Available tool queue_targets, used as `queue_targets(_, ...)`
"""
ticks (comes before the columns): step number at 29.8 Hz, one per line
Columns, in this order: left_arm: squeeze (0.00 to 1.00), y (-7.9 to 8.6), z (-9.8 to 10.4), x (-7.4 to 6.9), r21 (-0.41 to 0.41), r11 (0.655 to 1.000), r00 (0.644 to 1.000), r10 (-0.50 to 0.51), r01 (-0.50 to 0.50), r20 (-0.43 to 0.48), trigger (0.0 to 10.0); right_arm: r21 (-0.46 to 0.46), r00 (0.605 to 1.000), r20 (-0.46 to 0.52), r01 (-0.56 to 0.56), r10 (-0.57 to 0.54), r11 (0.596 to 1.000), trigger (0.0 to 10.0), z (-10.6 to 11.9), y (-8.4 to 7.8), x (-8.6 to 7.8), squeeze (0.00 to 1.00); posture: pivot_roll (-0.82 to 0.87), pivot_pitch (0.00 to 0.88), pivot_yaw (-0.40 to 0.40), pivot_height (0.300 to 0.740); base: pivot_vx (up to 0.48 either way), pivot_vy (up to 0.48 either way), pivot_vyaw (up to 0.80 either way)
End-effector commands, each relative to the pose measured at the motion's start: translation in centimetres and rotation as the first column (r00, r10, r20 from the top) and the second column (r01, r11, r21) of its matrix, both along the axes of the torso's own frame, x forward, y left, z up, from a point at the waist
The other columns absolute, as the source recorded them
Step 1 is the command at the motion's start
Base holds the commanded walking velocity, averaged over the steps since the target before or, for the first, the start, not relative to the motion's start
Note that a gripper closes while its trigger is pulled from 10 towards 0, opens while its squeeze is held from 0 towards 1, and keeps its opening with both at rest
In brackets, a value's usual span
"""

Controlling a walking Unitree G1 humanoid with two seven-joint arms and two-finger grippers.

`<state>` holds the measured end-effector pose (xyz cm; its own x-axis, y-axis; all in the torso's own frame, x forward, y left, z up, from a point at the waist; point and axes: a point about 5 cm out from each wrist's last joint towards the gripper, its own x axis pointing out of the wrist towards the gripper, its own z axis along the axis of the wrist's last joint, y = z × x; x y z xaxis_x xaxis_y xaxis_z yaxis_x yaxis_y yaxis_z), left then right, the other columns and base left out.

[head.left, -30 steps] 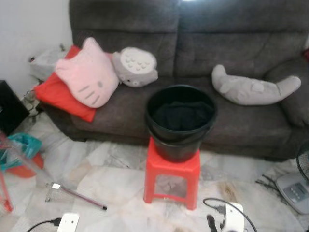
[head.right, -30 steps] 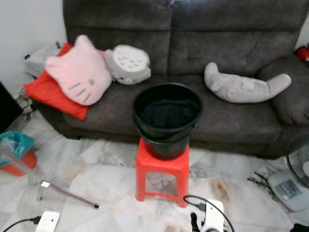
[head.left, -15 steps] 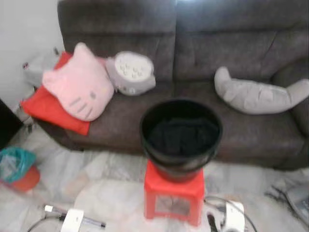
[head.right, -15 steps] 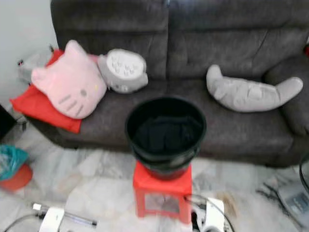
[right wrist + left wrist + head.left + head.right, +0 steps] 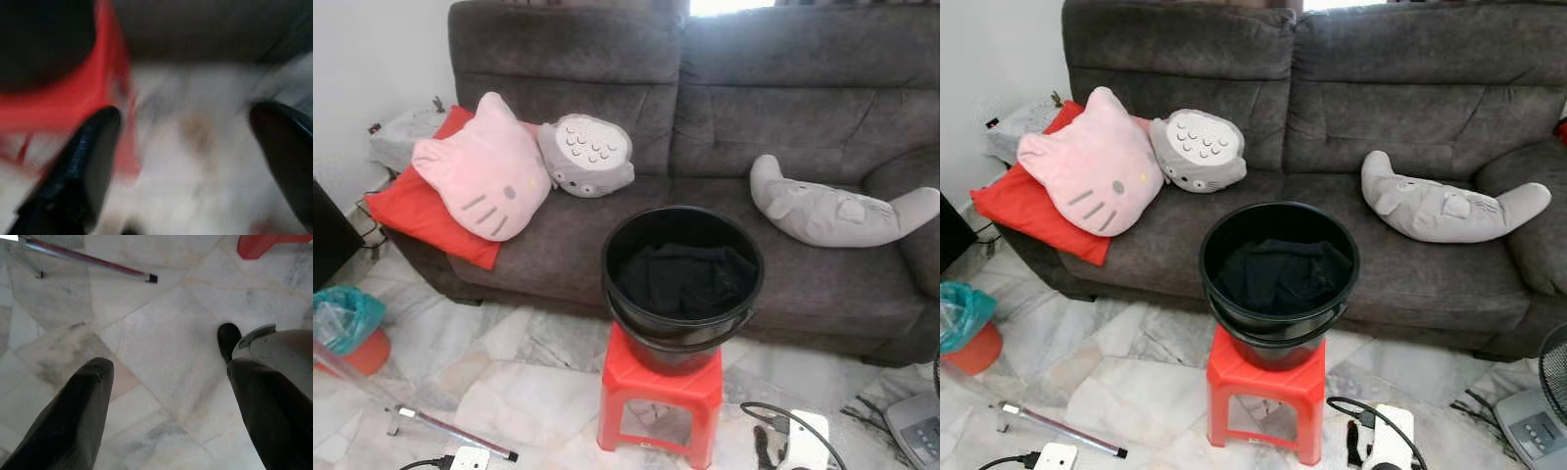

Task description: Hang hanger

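**Bucket on the stool, both grippers hanging empty**

No hanger can be made out; the black bucket (image 5: 682, 274) holds only a dark heap of cloth (image 5: 685, 277). The right wrist view is blurred. The red stool (image 5: 660, 403) under the bucket stands just beside the right gripper (image 5: 188, 161), whose fingers are spread wide, holding nothing. The left gripper (image 5: 168, 391), equally wide apart, hangs over marble floor (image 5: 146, 333), a thin rod (image 5: 88, 257) lying ahead.

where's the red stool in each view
Left eye view: red stool at lower centre, under the black bucket.
Right eye view: lower centre, under the same bucket.
Left wrist view: a red corner at the frame's edge.
Right wrist view: blurred red shape beside one finger.
Shared landmark: the marble floor.
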<state>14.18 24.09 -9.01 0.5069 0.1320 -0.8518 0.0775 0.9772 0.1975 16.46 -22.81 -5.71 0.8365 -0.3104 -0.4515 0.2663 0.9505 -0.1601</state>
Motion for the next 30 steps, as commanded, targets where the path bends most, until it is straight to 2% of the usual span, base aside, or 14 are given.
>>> queue_targets(1, 0.00, 0.0, 0.1, 0.2, 0.008, 1.000, 1.000, -0.009, 0.009, -0.001, 10.0, -0.050, 0.991, 0.127, -0.035, 0.041, 0.998, 10.0, 1.6, 0.4, 0.9, 0.00, -0.08, 0.000, 0.037, 0.740, 0.000, 0.000, 0.00)
queue_targets(2, 0.00, 0.0, 0.1, 0.2, 0.008, 1.000, 1.000, -0.009, 0.009, -0.001, 10.0, -0.050, 0.991, 0.127, -0.035, 0.041, 0.998, 10.0, 1.6, 0.4, 0.9, 0.00, -0.08, 0.000, 0.037, 0.740, 0.000, 0.000, 0.00)
queue_targets(4, 0.00, -0.1, 0.1, 0.5, 0.008, 1.000, 1.000, -0.012, 0.012, 0.007, 10.0, -0.083, 0.970, 0.241, -0.012, 0.032, 0.997, 10.0, 3.6, 0.3, 0.3, 0.00, -0.10, 0.000, 0.044, 0.740, 0.000, 0.000, 0.00)
queue_targets(8, 0.00, -0.1, 0.1, 0.5, 0.010, 1.000, 1.000, -0.021, 0.021, 0.004, 10.0, -0.131, 0.951, 0.307, -0.001, 0.041, 0.991, 10.0, 5.5, 0.5, -0.3, 0.00, -0.12, 0.000, 0.051, 0.740, 0.000, 0.000, 0.00)
queue_targets(12, 0.00, -0.1, 0.1, 0.4, 0.011, 1.000, 1.000, -0.021, 0.021, 0.004, 10.0, -0.165, 0.930, 0.364, 0.005, 0.056, 0.986, 10.0, 7.2, 0.4, 0.2, 0.00, -0.13, 0.000, 0.054, 0.740, 0.000, 0.000, 0.00)
queue_targets(14, 0.00, 0.1, 0.1, 0.3, 0.014, 1.000, 1.000, -0.016, 0.016, 0.002, 10.0, -0.193, 0.870, 0.482, -0.009, 0.103, 0.981, 10.0, 10.9, 0.1, 3.2, 0.00, -0.14, 0.000, 0.060, 0.740, 0.000, 0.000, 0.00)
queue_targets(16, 0.00, 0.1, 0.1, 0.3, 0.014, 1.000, 1.000, -0.014, 0.014, 0.003, 10.0, -0.213, 0.850, 0.511, -0.017, 0.126, 0.977, 10.0, 12.4, -0.1, 5.0, 0.00, -0.13, 0.000, 0.060, 0.740, 0.000, 0.000, 0.00)
queue_targets(19, 0.00, 0.1, 0.2, 0.4, 0.011, 1.000, 1.000, 0.001, -0.001, 0.010, 10.0, -0.181, 0.814, 0.570, -0.007, 0.111, 0.983, 10.0, 14.8, -0.4, 7.8, 0.00, -0.12, 0.000, 0.054, 0.740, 0.000, 0.000, 0.00)
queue_targets(20, 0.00, 0.1, 0.2, 0.4, 0.007, 1.000, 1.000, 0.010, -0.010, 0.013, 10.0, -0.185, 0.800, 0.587, -0.018, 0.126, 0.983, 10.0, 16.0, -0.2, 9.5, 0.00, -0.12, 0.000, 0.054, 0.740, 0.000, 0.000, 0.00)
queue_targets(23, 0.00, 0.1, 0.2, 0.4, 0.004, 1.000, 1.000, 0.019, -0.020, 0.016, 10.0, -0.191, 0.791, 0.592, -0.050, 0.156, 0.980, 10.0, 17.1, 0.8, 11.6, 0.00, -0.10, 0.000, 0.048, 0.740, 0.000, 0.000, 0.00)
queue_targets(24, 0.00, 0.1, 0.2, 0.4, 0.004, 1.000, 1.000, 0.019, -0.020, 0.016, 10.0, -0.191, 0.791, 0.592, -0.050, 0.156, 0.980, 10.0, 17.1, 0.8, 11.6, 0.00, -0.10, 0.000, 0.048, 0.740, 0.000, 0.000, 0.00)
queue_targets(25, 0.00, 0.1, 0.2, 0.4, 0.001, 1.000, 1.000, 0.026, -0.026, 0.017, 10.0, -0.196, 0.790, 0.588, -0.071, 0.176, 0.978, 10.0, 17.4, 1.6, 12.2, 0.00, -0.10, 0.000, 0.046, 0.740, 0.000, 0.000, 0.00)
queue_targets(28, 0.00, 0.1, 0.1, 0.3, -0.001, 0.999, 0.999, 0.033, -0.033, 0.013, 10.0, -0.219, 0.770, 0.595, -0.121, 0.230, 0.968, 10.0, 17.6, 3.3, 12.5, 0.00, -0.09, 0.000, 0.045, 0.740, 0.000, 0.000, 0.53)
queue_targets(30, 0.00, 0.1, 0.1, 0.3, -0.002, 0.999, 0.999, 0.032, -0.032, 0.011, 10.0, -0.188, 0.773, 0.597, -0.127, 0.216, 0.974, 10.0, 17.5, 3.6, 12.4, 0.00, -0.09, 0.000, 0.045, 0.740, 0.000, 0.000, 0.80)
